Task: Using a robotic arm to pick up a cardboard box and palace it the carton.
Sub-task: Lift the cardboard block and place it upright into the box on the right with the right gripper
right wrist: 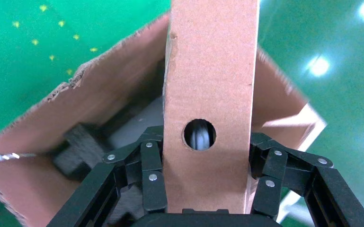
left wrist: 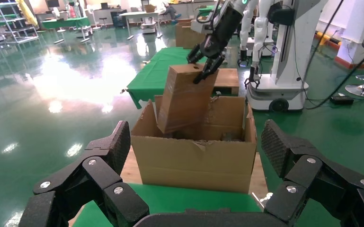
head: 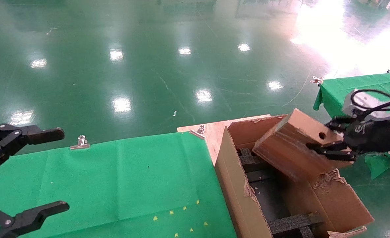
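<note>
Cardboard box [head: 289, 145] hangs tilted over the carton [head: 234, 185], and that tilt is what I have to manage. My right gripper [head: 330, 142] has its fingers [right wrist: 154, 177] closed on the box's narrow end, the one with the round hole, pinching its two broad faces. From that grip the box's long axis runs away from the fingers and down into the carton's mouth; in the left wrist view its lower end already sits below the rim, while the held end is above it. The robotic arm [left wrist: 227, 23] comes at the carton from the side away from the green tabletop [head: 115, 185].

Inside the carton I see black foam inserts [head: 292, 223] across the floor, and I judge the box's low end could catch on them or on the ragged far flap [head: 330, 185] if I lower without straightening it first.

My left gripper [head: 23, 175] is parked over the tabletop, well apart from the carton, fingers spread wide and holding nothing. The right is plainly the arm for this.
</note>
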`<state>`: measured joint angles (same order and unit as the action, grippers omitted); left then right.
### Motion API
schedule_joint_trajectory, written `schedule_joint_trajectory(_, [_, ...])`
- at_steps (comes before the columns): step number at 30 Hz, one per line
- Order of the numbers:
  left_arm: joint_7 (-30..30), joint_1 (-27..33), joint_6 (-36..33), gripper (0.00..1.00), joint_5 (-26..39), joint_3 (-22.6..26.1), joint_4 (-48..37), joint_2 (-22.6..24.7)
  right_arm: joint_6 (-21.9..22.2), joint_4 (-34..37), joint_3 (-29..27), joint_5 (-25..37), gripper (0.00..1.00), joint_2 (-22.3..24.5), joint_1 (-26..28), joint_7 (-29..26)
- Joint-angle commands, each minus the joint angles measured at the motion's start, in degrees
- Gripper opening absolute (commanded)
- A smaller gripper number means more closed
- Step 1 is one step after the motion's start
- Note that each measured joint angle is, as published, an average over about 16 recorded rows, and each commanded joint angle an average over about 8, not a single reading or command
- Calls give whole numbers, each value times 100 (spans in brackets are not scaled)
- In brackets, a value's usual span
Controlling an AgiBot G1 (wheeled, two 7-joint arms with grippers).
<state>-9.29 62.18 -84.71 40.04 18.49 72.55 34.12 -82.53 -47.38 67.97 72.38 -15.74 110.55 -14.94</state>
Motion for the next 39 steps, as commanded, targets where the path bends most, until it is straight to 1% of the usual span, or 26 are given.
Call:
schedule_joint_trajectory(1, [0, 0, 0, 100, 0, 0, 0, 0, 134, 72, 46, -89, 0, 25, -153, -332])
schedule_joint_trajectory(5, [0, 0, 0, 100, 0, 1, 0, 0, 472, 138, 111, -294, 0, 158, -419, -1088])
schedule_joint_trajectory(8, [1, 0, 1, 100, -1, 1, -1, 0, 661, 160, 145, -415, 0, 246, -571, -1551])
schedule_joint_trajectory(10, [1, 0, 1, 100, -2, 1, -1, 0, 744, 166, 156, -495, 0, 294, -647, -1760])
schedule_joint_trajectory(14, [1, -1, 3, 100, -3, 0, -1, -1, 819, 174, 158, -586, 0, 339, -722, -1914])
schedule_joint_trajectory(18, [1, -1, 2, 100, -3, 1, -1, -1, 798, 168, 158, -580, 0, 324, -700, -1856])
schedule_joint_trajectory(22, [1, 0, 2, 100, -3, 1, -2, -1, 873, 204, 180, -551, 0, 291, -723, -1938])
schedule_joint_trajectory(28, [2, 0, 2, 100, -3, 2, -3, -1, 1232, 73, 300, -424, 0, 252, -907, -2340])
schedule_joint_trajectory(39, [3, 0, 2, 100, -4, 3, -3, -1, 2045, -696, 604, -8, 0, 393, -1312, -3429])
